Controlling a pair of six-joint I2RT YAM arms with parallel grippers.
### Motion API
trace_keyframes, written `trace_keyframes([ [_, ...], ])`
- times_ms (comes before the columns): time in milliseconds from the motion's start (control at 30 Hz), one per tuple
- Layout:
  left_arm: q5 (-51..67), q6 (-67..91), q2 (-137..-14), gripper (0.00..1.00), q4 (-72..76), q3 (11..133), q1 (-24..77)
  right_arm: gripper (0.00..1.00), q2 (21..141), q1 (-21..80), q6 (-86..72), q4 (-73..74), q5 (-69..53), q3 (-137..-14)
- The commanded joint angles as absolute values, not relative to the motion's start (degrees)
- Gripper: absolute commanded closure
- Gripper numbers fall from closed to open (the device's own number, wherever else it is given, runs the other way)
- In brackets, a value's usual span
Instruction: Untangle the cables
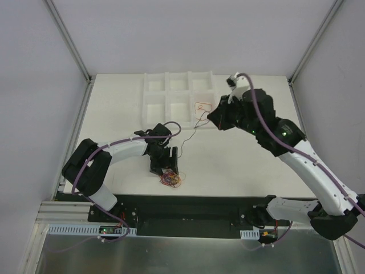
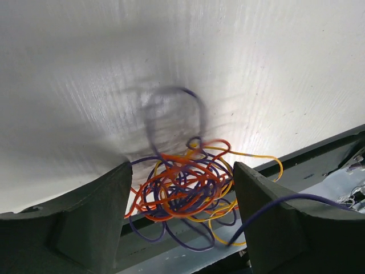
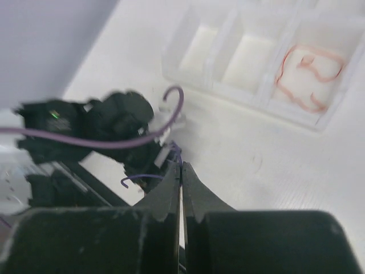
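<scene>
The tangle of cables (image 1: pixel 170 180), red-orange, purple and yellow wires, lies near the table's front edge. In the left wrist view the tangle (image 2: pixel 185 191) sits between my left gripper's (image 2: pixel 182 171) open fingers, which straddle it; that gripper (image 1: pixel 165 170) hovers just behind the tangle in the top view. My right gripper (image 3: pixel 181 166) is shut on a thin purple wire (image 3: pixel 178 153). In the top view this gripper (image 1: pixel 212 119) is by the tray's front edge, and the purple wire (image 1: pixel 191 136) stretches from it down toward the tangle. A red wire (image 1: pixel 202 107) lies alone in a tray compartment; it also shows in the right wrist view (image 3: pixel 308 71).
A white compartment tray (image 1: pixel 165 91) stands at the back middle of the table; its rim shows in the right wrist view (image 3: pixel 256 103). A dark rail (image 1: pixel 188 202) runs along the table's front edge just in front of the tangle. Grey walls close in both sides.
</scene>
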State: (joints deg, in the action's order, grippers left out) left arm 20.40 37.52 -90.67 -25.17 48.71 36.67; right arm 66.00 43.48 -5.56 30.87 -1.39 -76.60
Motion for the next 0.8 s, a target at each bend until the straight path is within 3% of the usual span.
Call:
trace_keyframes([
  [0,16.79,35.42,-92.9,0.3,-24.87,49.4,35.16,1.0,64.86,42.19,-6.06,36.21,4.38,-91.64],
  [467,15.29,31.38,-91.49,0.28,-24.96,44.65,27.08,1.0,73.91,42.28,-6.24,41.13,7.12,-130.85],
  [767,16.17,31.11,-92.11,0.25,-24.96,44.91,21.37,1.0,74.62,42.27,-7.73,35.34,6.5,-139.74],
])
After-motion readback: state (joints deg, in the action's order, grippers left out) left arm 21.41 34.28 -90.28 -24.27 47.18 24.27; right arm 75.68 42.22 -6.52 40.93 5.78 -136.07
